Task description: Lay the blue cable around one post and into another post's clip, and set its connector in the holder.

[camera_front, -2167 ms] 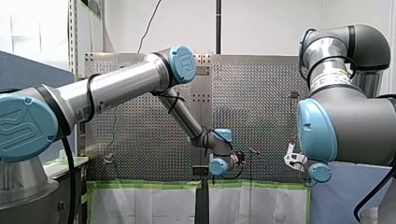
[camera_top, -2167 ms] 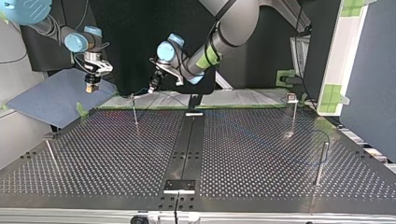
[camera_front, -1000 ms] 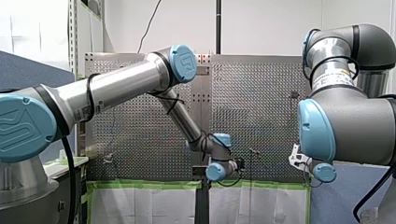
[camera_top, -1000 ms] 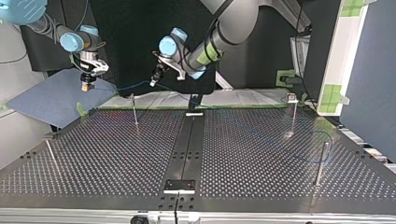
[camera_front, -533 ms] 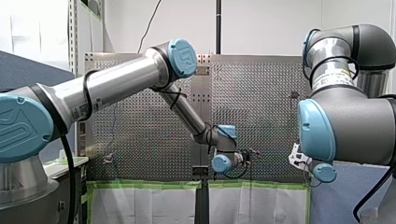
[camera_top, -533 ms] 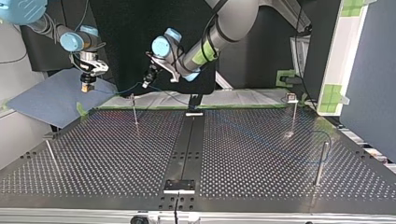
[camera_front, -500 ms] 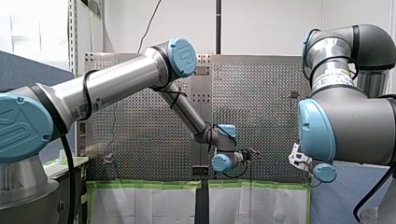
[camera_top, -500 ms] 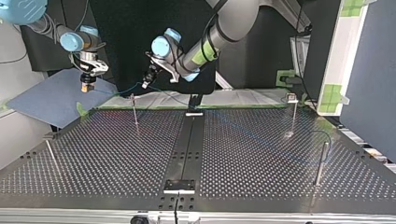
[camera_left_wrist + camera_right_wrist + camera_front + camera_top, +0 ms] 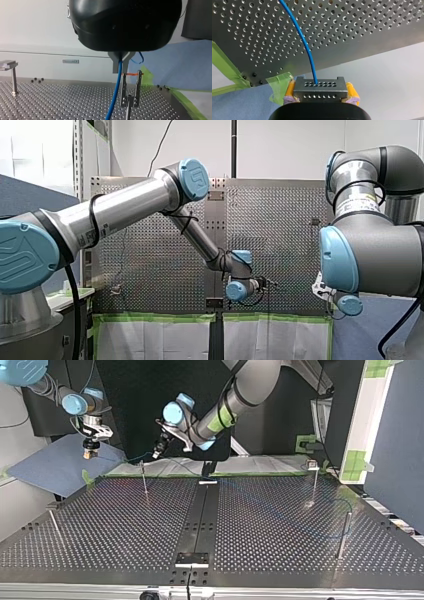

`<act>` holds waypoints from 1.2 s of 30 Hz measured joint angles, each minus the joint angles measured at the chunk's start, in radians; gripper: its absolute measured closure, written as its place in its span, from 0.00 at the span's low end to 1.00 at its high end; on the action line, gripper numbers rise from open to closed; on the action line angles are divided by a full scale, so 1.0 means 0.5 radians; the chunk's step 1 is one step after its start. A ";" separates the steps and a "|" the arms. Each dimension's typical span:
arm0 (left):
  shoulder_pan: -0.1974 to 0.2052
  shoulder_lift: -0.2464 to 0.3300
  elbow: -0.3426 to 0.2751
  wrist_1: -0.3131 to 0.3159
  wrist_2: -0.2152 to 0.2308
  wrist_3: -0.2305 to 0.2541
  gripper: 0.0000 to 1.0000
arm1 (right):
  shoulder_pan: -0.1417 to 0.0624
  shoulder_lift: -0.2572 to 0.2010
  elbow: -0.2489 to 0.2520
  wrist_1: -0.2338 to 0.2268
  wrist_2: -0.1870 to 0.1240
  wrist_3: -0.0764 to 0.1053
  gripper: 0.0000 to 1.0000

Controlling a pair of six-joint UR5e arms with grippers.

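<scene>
Counts: two arms, two grippers, one blue cable (image 9: 115,95), one connector (image 9: 317,87). The top view shows four posts on the table (image 9: 125,525):
- the clip post (image 9: 144,480), at the far edge, left of centre
- the far-right post (image 9: 314,482)
- the near-right post (image 9: 342,535)
- the near-left post (image 9: 54,522)

Left arm (image 9: 130,207): it reaches long over the table with the elbow high and the forearm slanting down to the wrist. The left gripper (image 9: 121,64) has its metal fingers pinched tight on the cable. It hangs just above the clip post. The cable drops from the fingers and passes beside the clip (image 9: 130,93), not between its prongs. An orange band (image 9: 130,74) sits across the prong tips.

Right arm (image 9: 375,255): it is folded close to the front view's right. In the top view its wrist points down, off the table over the blue mat (image 9: 50,467). The right gripper (image 9: 321,96) has its yellow pads (image 9: 290,90) clamped on the connector. The connector is held in the air, in no holder.

The cable leaves the connector's face and spans to the left gripper. A faint bend of it shows by the near-right post. I cannot tell whether it wraps that post.
</scene>
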 joint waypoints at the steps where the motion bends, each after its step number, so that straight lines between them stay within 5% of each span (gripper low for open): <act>1: 0.004 0.000 0.000 0.002 0.000 -0.007 1.00 | -0.001 0.000 0.000 0.000 0.000 0.001 1.00; 28: 0.071 -0.049 0.029 0.063 0.004 -0.159 1.00 | 0.002 0.000 -0.025 -0.020 -0.024 0.013 1.00; 36: 0.084 -0.079 0.041 0.059 0.010 -0.169 1.00 | 0.008 0.001 -0.046 -0.011 -0.117 0.011 1.00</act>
